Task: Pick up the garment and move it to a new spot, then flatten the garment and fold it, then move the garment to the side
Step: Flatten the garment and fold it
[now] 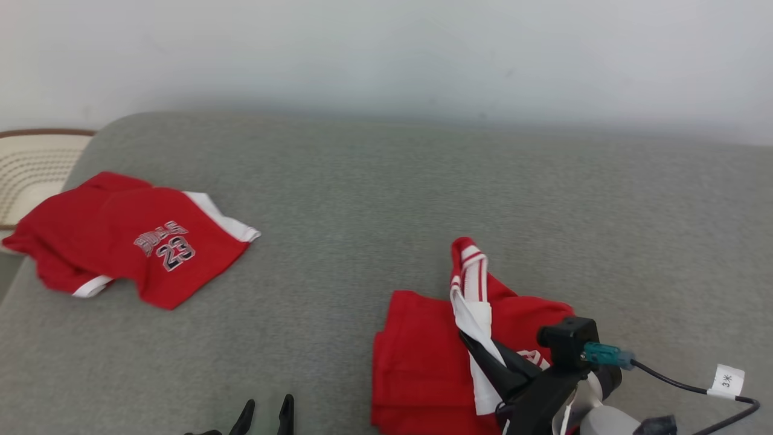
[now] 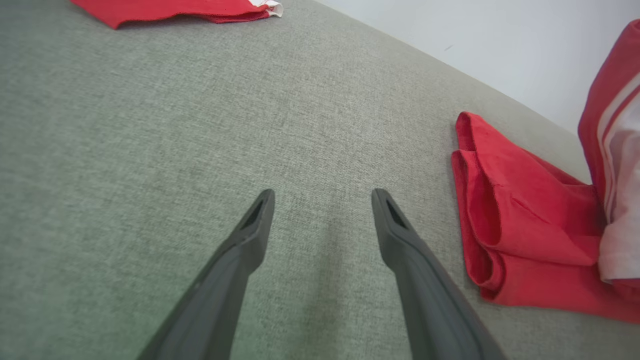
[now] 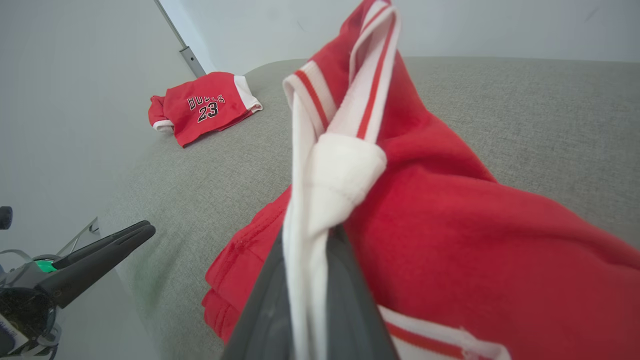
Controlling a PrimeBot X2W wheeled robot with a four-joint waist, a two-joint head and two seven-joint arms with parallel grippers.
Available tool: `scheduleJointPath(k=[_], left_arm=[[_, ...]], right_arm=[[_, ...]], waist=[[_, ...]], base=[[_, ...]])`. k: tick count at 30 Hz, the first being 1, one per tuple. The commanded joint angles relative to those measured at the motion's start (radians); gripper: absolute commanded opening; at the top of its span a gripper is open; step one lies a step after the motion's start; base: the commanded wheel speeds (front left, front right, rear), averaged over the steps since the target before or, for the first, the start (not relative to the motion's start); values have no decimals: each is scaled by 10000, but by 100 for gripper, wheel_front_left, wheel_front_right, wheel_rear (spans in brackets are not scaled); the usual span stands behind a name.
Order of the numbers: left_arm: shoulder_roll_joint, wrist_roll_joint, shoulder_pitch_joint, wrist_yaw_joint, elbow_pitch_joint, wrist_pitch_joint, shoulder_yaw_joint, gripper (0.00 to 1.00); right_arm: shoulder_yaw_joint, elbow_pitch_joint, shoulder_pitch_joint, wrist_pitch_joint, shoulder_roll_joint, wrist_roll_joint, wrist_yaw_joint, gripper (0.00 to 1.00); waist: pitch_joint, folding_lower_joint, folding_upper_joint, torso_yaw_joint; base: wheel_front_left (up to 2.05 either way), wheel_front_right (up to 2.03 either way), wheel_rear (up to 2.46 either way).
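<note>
right gripper [image 3: 312,235] clamps garment [image 3: 475,240] by wht trim [image 3: 345,170]

Dark tapered pincer fingers [image 2: 235,270]; black camera [image 1: 567,339], teal plug [image 1: 604,353], tagged cable [image 1: 670,377].

Right tool [image 3: 312,240] tips are buried in white trim on the garment [image 1: 423,362], near edge cut off; lettering on the jersey [image 1: 133,241] is blurry.

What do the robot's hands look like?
Each hand is two long, dark grey fingers that taper to thin tips, on the left gripper and the right gripper alike. On the right wrist sits a black camera block with a teal plug, a black cable and a white tag marked 3.
</note>
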Motion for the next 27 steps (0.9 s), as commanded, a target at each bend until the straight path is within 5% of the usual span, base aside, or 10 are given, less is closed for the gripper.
scheduleJointPath(k=[1, 9, 11, 12, 13, 19, 27], left_arm=[[16, -35, 99, 39, 83, -12, 14, 100], [14, -24, 393, -17, 183, -12, 7, 100], [16, 16, 484, -29, 177, -12, 59, 100], [16, 16, 484, -29, 177, -12, 59, 100], [16, 35, 510, -18, 162, -12, 96, 100], [11, 141, 538, 45, 18, -12, 410, 100], [14, 122, 440, 53, -201, -12, 462, 100]], right_arm=[[163, 333, -284, -160, 150, 22, -7, 0], [824, 1896, -866, -751, 634, 251, -7, 0], [818, 2215, -996, -995, 788, 381, -7, 59], [818, 2215, -996, -995, 788, 381, -7, 59], [782, 2326, -1053, -1132, 848, 429, -7, 100], [-393, 2168, -1125, -1668, 714, 739, -7, 100], [-3733, 1393, 315, -1668, 162, -241, -4, 100]], waist=[[30, 0, -1, 843], [-135, 0, -1, 1768], [-176, 0, -1, 1844], [-176, 0, -1, 1844], [-193, 0, -1, 1853], [-272, 0, -1, 1578], [-206, 0, -1, 988]], base=[[0, 0, 0], [0, 0, 0], [0, 0, 0], [0, 0, 0], [0, 0, 0], [0, 0, 0], [0, 0, 0]])
